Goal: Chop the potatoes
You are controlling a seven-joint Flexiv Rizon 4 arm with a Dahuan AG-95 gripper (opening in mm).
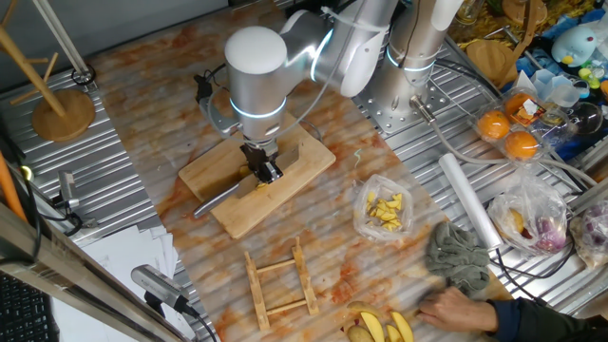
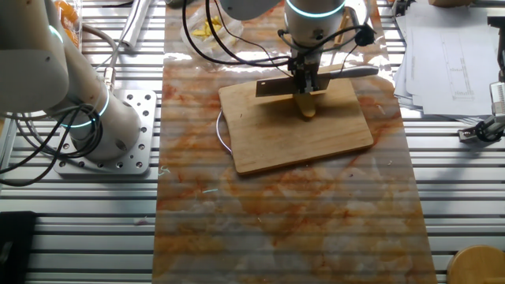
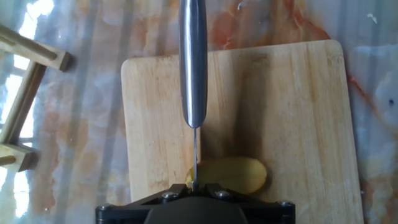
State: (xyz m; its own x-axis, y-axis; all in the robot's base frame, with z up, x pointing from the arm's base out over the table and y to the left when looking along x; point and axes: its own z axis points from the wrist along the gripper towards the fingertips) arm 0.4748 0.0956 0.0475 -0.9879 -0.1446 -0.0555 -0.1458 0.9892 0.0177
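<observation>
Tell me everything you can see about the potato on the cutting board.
The potato is small, smooth and pale yellow, an oval lying on its side on the wooden cutting board, towards one edge. The knife, held by the gripper, has its blade edge-down on one end of it. It looks like a cut piece, though the gripper partly hides it.

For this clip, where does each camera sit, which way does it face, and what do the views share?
One fixed view: high, beside the table, looking down past the arm at the cutting board.
The other fixed view: opposite side, arm base at left, gripper holding the knife.
Hand view: straight down the blade onto the potato.
Shared: board, knife, potato.
</observation>
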